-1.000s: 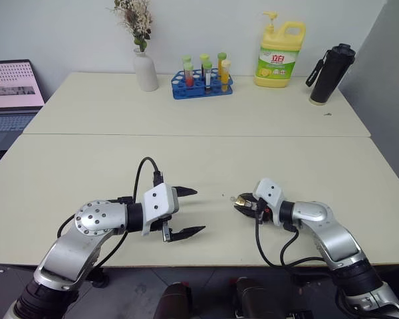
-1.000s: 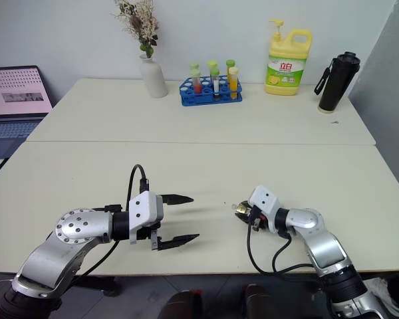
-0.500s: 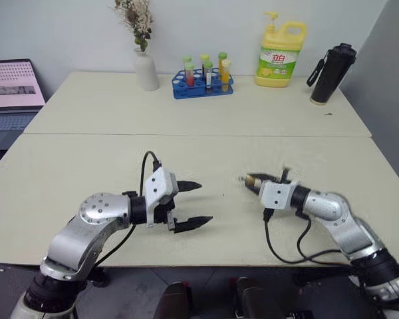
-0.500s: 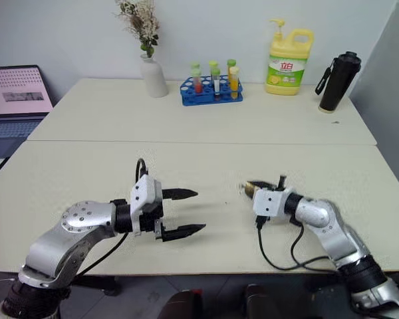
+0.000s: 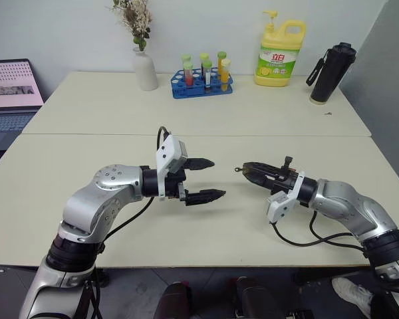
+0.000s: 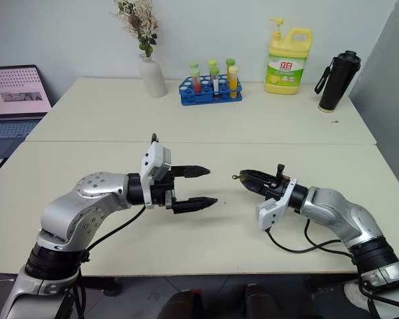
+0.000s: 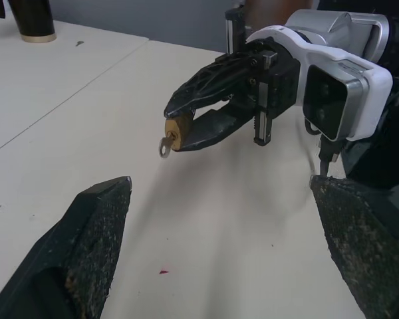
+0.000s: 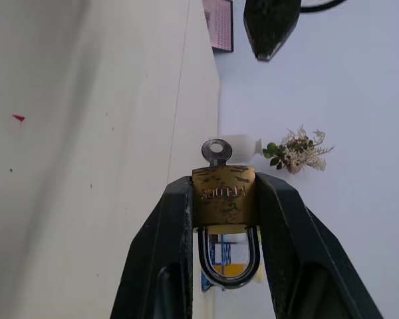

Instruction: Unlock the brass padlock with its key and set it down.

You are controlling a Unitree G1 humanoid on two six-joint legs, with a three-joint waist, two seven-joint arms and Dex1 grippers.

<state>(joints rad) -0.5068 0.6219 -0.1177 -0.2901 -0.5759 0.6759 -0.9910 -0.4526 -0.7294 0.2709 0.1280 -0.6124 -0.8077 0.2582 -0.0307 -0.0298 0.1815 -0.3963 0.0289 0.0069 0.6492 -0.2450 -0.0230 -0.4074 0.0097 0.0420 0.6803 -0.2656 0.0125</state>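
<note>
Brass shows between the two black fingers of the right gripper (image 8: 223, 199): the small golden rectangular padlock (image 8: 223, 196) is clamped across its body there, held above the pale cream worktop (image 5: 186, 252) and not touching it. In the right wrist view its thin silver U-shaped shackle (image 8: 227, 262) lies back between the fingers toward the wrist, while the round silvery head of the small key (image 8: 216, 151) sticks out of the body's far end, past the fingertips. So the right jaws are clenched on the padlock, with the key seated in it.

The left gripper (image 5: 208, 179) faces the right one across a gap, tips pointing toward it, well apart from the lock. Its jaws are released, spread wide with nothing between them; in the left wrist view its two rough black fingertips (image 7: 96, 212) frame the padlock and key head held opposite.

At the far edge of the worktop stand a white vase of dried flowers (image 5: 145, 66), a blue rack of coloured test tubes (image 5: 203, 81), a yellow detergent jug with a pump (image 5: 279, 54) and a black flask (image 5: 330, 73). An open laptop (image 5: 12, 90) sits off to the left
</note>
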